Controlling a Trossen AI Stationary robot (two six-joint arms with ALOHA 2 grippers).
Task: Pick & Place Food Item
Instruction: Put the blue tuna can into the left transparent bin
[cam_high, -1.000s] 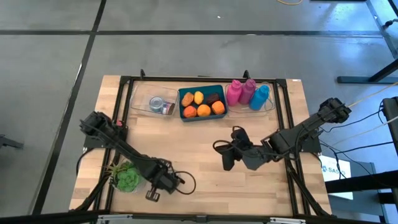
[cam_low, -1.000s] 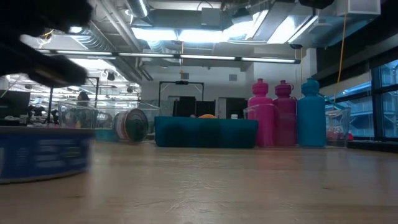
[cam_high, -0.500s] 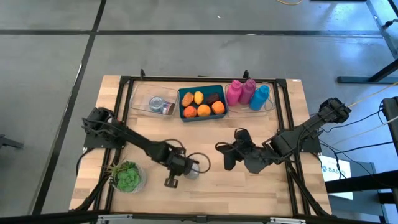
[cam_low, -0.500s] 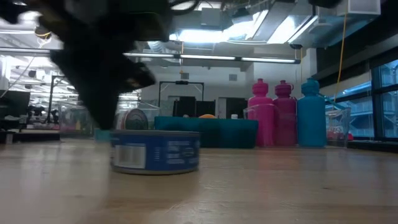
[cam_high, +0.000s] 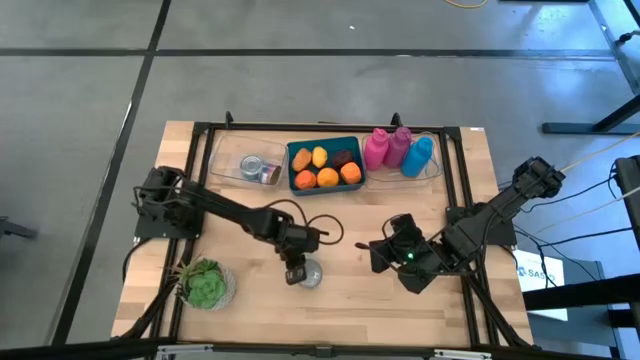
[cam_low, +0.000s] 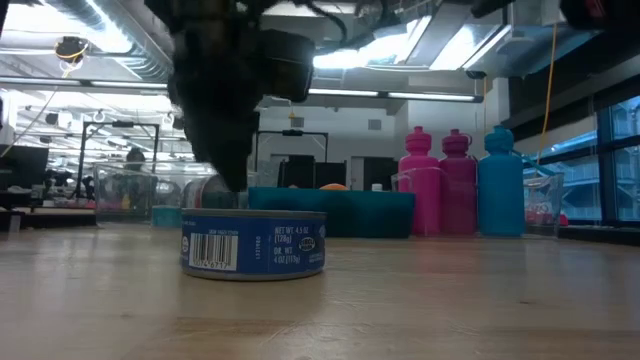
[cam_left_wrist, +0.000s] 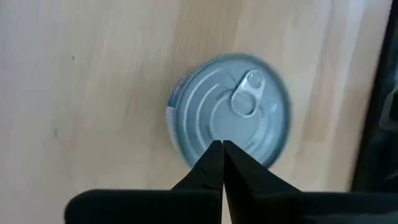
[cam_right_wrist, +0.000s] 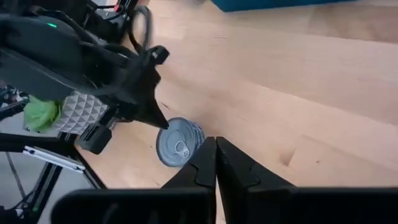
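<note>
Wooden table (cam_high: 250, 220), front centre: can (cam_high: 310, 272) upright, ungripped. Left gripper (cam_high: 293, 272) fingers together, tips over its lid. Right gripper (cam_high: 378, 258) also closed, nearby. Risk: closed tips nudging the can sideways.

2 matte black jointed arms with looping black cables; right arm (cam_high: 480, 225) shows a green light.

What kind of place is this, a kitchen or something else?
Probably a robotics lab or workshop, not a kitchen. Two robot arms work at a framed wooden table on a bare concrete floor, and the low view shows exposed ceiling ducts and equipment racks behind.
</note>
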